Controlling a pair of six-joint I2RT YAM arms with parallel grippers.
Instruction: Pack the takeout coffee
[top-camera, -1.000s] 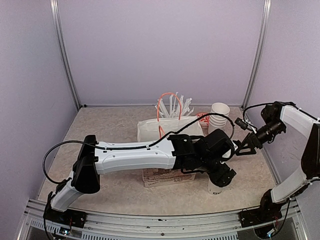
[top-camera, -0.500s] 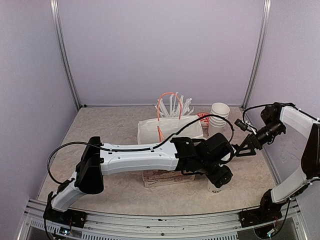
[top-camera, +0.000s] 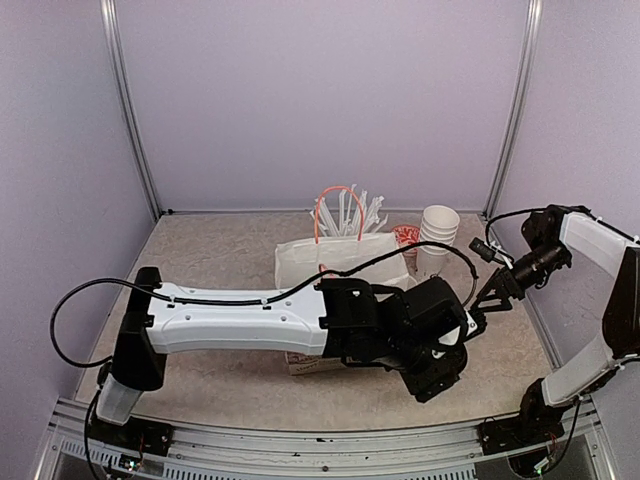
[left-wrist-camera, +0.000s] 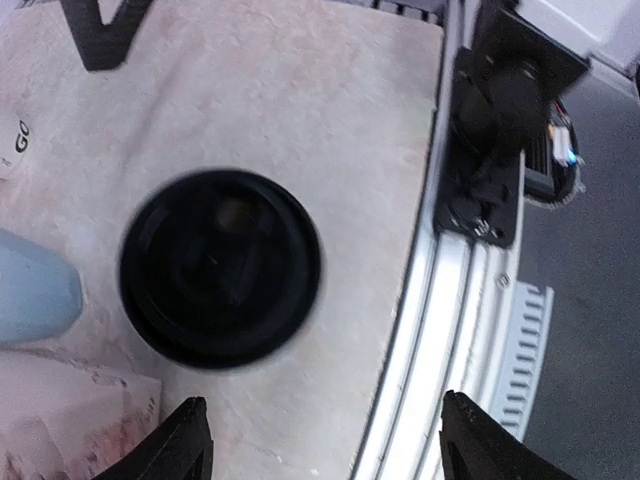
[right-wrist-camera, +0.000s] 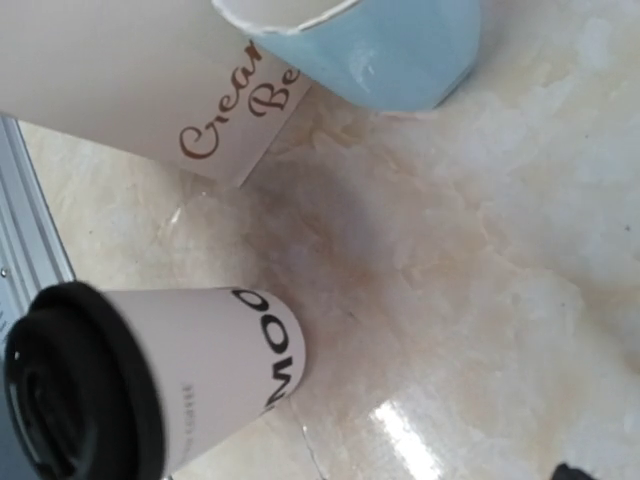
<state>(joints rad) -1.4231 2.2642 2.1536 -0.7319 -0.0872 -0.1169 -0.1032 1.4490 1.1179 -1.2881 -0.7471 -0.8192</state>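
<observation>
A takeout coffee cup shows from above in the left wrist view as a round black lid (left-wrist-camera: 220, 265), standing on the table close to the front rail. My left gripper (left-wrist-camera: 325, 440) hovers over it, open, its two black fingertips (left-wrist-camera: 185, 440) wide apart and the lid ahead of them, not between them. In the top view the left gripper (top-camera: 435, 368) hides this cup. A white lidded cup (right-wrist-camera: 150, 380) with black print stands in the right wrist view. A white cup edge printed "GO" (left-wrist-camera: 10, 140) shows at far left. My right gripper (top-camera: 490, 300) hangs open and empty.
A light-blue mug (right-wrist-camera: 370, 50) stands beside a printed white paper bag. The white paper bag with orange handles (top-camera: 340, 255) stands behind the left arm. Plain stacked cups (top-camera: 437, 235) and a bundle of straws (top-camera: 345, 215) are at the back. The metal front rail (left-wrist-camera: 450, 330) runs close by.
My left arm has swung its elbow leftward and brought the gripper toward the front edge, over the cup, which it now hides from above. Its jaws have narrowed somewhat. The right arm has barely moved.
</observation>
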